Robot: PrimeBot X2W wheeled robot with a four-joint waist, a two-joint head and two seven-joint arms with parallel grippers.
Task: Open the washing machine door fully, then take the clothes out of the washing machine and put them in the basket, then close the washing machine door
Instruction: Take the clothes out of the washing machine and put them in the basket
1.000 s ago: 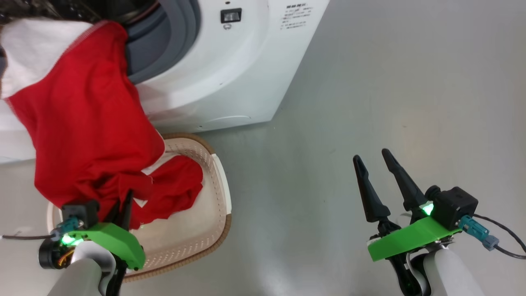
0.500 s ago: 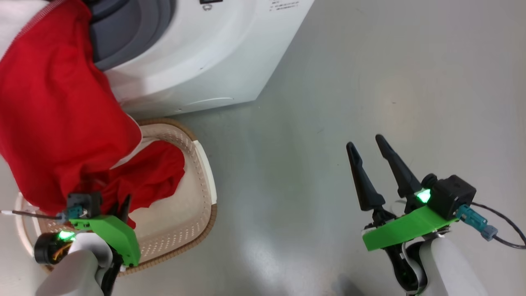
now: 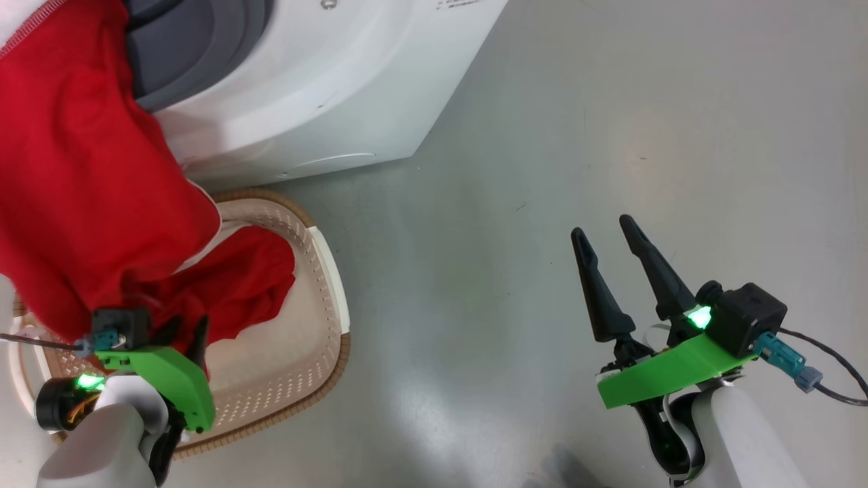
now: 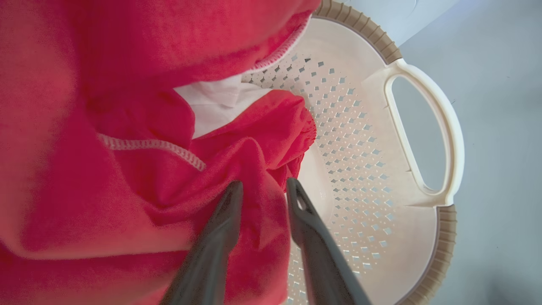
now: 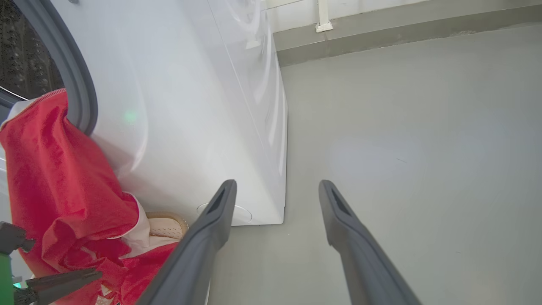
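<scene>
Left wrist view: the left gripper [image 4: 263, 184] has its two dark fingers parted, and a fold of the clothes [image 4: 106, 169] lies in the gap between them. Whether either finger presses on the fabric cannot be told. The clothes are one bright red garment with a line of white stitching and a white patch at the fold. The red fabric closest to the lens is blurred. Its lower end is bunched inside the basket [image 4: 444, 237], a cream perforated plastic one with a ribbed brown rim and a looped side handle [image 4: 453, 140]. The garment covers much of the basket's bottom.

Head view: the right gripper [image 3: 601, 229] hovers over the bare grey floor [image 3: 542, 135], well apart from the basket. Its fingers are spread wide with nothing between them. The garment hangs from the opening of the washing machine [image 3: 305, 88] down into the basket, which stands on the floor just in front of the white cabinet. The frame edge cuts off the garment's top. A round cap outline [image 3: 332, 161] marks the lower front panel. Small dark print [image 3: 468, 3] at the top edge is cut off and too small to read.

Right wrist view: the garment drapes over the grey rubber ring [image 5: 80, 84], with the dark perforated drum [image 5: 25, 55] behind it.
</scene>
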